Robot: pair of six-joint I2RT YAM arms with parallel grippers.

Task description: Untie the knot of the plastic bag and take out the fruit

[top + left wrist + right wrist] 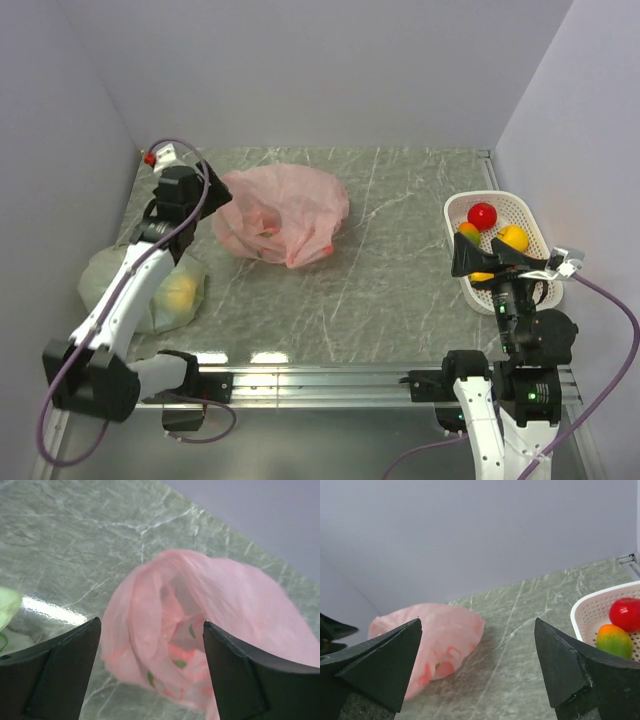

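1. The left gripper (151, 625) holds its two dark jaws wide apart, with nothing between them.
2. Beyond the jaws, the pink plastic bag (240, 595) lies crumpled on the green marbled counter (75, 530), with red and green patches in its folds.
3. A pale green bag (7, 605) shows at the left edge.

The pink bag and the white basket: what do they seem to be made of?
The pink bag looks like thin translucent plastic film: crinkled, softly glossy, with coloured shapes showing through. The white basket seems rigid moulded plastic, matte, judging by its regular perforations and smooth rim.
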